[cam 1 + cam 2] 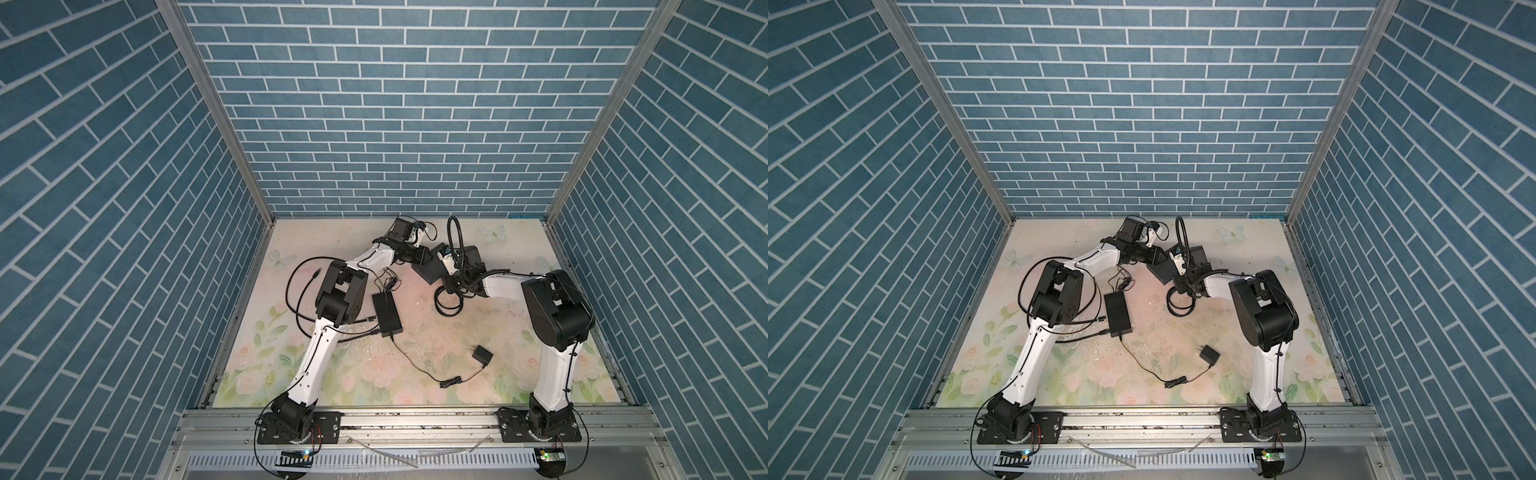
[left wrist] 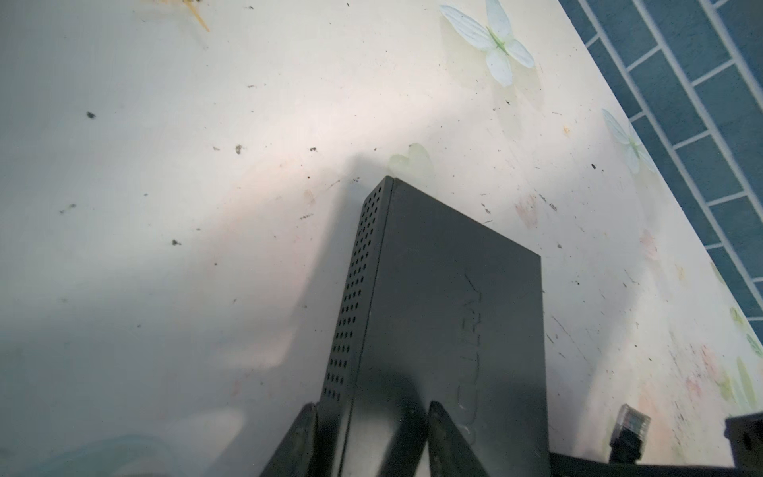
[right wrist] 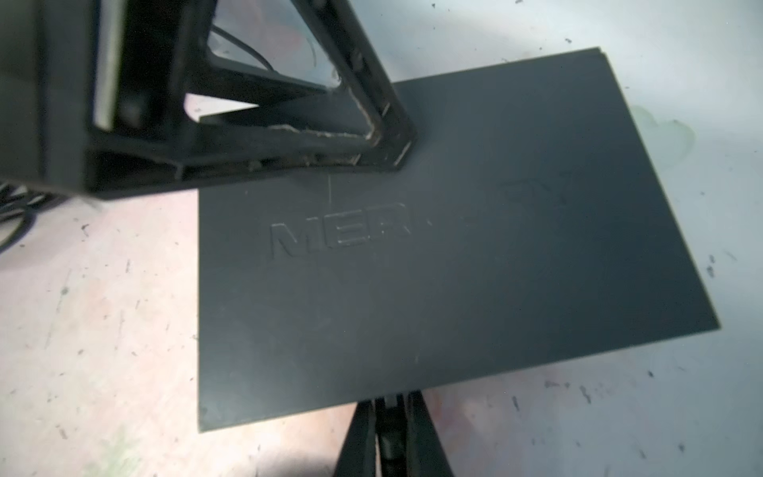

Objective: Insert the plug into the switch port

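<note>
The switch (image 1: 428, 275) (image 1: 1162, 275) is a flat black box at the back middle of the table in both top views. My left gripper (image 1: 428, 259) (image 2: 373, 417) is shut on the switch (image 2: 454, 309) across its thickness, one finger on the embossed top and one by the perforated side. From the right, my right gripper (image 1: 451, 270) (image 3: 390, 396) is shut on the plug (image 3: 390, 409) at the near edge of the switch (image 3: 454, 268). The other end of the plug's cable, clear-tipped with a black boot, shows beside the switch, apart from it. The port is hidden.
The plug's thick black cable arches up (image 1: 451, 232) and coils on the mat (image 1: 446, 305). A black power brick (image 1: 386, 311) with thin wires lies mid-left. A small wall adapter (image 1: 482, 355) sits front right. Blue brick walls enclose three sides.
</note>
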`<state>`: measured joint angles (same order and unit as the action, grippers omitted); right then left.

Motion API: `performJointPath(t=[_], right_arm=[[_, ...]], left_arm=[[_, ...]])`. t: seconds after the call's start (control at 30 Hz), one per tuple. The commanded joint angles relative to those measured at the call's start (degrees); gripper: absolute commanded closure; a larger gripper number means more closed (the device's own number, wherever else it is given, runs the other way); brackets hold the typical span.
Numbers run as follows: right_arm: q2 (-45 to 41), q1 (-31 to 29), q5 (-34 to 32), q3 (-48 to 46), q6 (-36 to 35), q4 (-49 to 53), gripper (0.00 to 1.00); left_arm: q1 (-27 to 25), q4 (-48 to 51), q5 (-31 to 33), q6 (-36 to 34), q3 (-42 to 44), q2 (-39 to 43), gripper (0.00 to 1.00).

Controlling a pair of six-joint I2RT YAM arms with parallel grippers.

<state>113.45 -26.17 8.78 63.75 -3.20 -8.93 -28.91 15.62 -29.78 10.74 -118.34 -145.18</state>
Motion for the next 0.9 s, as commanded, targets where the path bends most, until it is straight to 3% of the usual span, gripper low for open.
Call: performJointPath(t=[0.0,0.17,0.4,0.53,0.63,0.77,0.87], right_arm=[[-1.23,-1.34,4.26,-0.3,4.52,-23.34,0.86],[-7.41,-0.33,3.75,-6.27,3.22,-17.54,0.82],[-14.81,0.94,4.72,-12.15,1.66,-9.33,0.67],[-19.6,2.69,5.05,-13.55,1.18,-4.44,0.64],[-22.08,5.1,9.84,-12.6,-0.63,2.31,0.64],[-19.77,5.25,13.02,-6.83,-5.71,17.7,0.64],[-17.18,5.17,9.64,-3.56,-5.9,20.88,0.64]], left_arm=[[-9.34,18.95,-17.93,0.77,2.05,-0.91,0.58],[-3.77,16.95,-5.88,3.87,5.36,2.74,0.56],[-0.1,10.92,-4.54,8.09,5.83,4.29,0.55],[0.12,10.49,-3.54,9.15,3.76,4.47,0.52],[0.13,10.49,-2.96,9.46,1.56,4.65,0.51],[0.14,10.75,-2.26,9.69,-1.96,3.94,0.5],[0.08,11.12,-2.63,9.69,-4.91,2.13,0.49]])
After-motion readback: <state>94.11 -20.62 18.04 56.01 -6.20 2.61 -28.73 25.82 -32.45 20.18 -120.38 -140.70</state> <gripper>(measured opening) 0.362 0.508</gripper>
